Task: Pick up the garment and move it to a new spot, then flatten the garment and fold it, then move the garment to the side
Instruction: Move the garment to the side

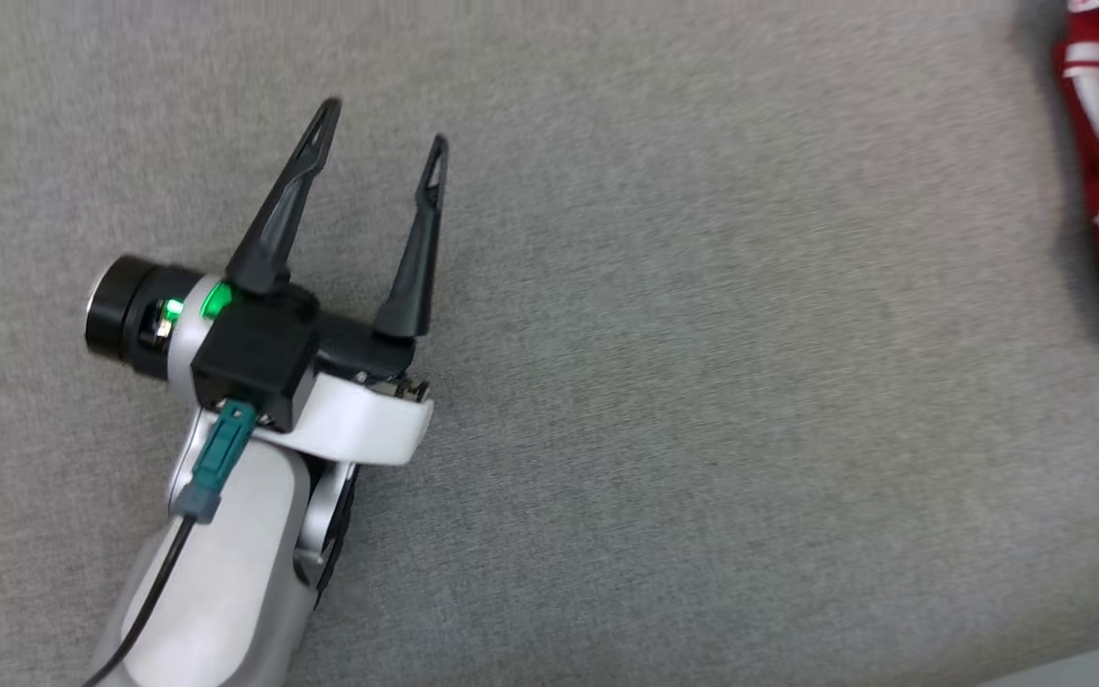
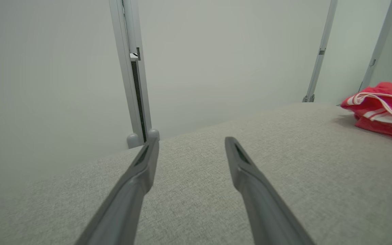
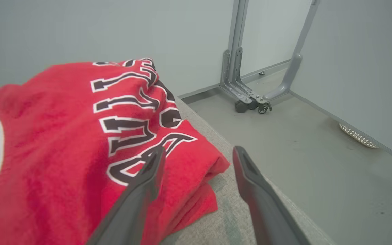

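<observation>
L gripper [image 1: 383, 129] spread wide, empty, over grey fabric surface [image 1: 702, 429]. R gripper [image 3: 198, 151] spread too, nothing btwn fingers, just beside garment [image 3: 63, 136]. Red garment lies folded at surface's right edge, well apart from L gripper.

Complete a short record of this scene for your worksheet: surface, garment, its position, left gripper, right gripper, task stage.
surface: grey fabric tabletop
garment: red garment with white trim and black-and-white lettering, folded
position: at the tabletop's right edge
left: left gripper open, empty, over bare tabletop, well apart from the garment
right: right gripper open, empty, fingers at the garment's corner
task stage: garment looks folded and set aside; neither gripper holds it
</observation>
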You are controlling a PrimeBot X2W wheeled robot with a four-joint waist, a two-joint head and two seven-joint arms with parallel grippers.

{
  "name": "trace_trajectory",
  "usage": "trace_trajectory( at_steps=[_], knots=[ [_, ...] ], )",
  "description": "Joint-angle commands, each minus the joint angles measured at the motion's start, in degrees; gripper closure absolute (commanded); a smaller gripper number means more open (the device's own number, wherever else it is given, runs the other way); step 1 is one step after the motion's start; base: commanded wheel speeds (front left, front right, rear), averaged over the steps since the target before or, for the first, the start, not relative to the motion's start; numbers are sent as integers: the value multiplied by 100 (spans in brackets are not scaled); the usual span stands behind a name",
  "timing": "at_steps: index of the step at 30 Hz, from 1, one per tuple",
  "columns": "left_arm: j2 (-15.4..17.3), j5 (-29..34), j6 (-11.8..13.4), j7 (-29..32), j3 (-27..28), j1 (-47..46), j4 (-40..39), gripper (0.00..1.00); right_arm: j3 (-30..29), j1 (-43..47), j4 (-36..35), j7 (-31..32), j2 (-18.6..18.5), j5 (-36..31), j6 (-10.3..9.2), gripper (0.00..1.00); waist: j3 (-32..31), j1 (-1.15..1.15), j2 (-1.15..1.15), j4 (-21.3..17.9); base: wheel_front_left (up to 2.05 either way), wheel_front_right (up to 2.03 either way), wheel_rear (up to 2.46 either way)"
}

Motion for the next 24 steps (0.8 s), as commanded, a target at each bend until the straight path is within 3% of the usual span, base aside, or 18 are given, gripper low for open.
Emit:
trace_trajectory(
  at_steps=[1,6,12,24],
  knots=[
    [82,-101,66,-35,81,201,26,0,-227,331,-364,-32,156,-93,-10,0,-459,0,0,-231,0,0,0],
    [171,-278,168,20,253,666,3,0,-783,1188,-1573,-32,811,-613,-10,0,-898,0,0,-321,0,0,0],
    [163,-546,276,-6,427,1177,38,0,-769,2057,-2911,-33,1570,-1412,-6,0,-1419,0,0,-113,0,0,0],
    [1,-945,504,-144,701,1869,142,0,-630,2984,-4791,653,2165,-2369,-5,0,-2076,0,0,923,0,0,0]
  ],
)
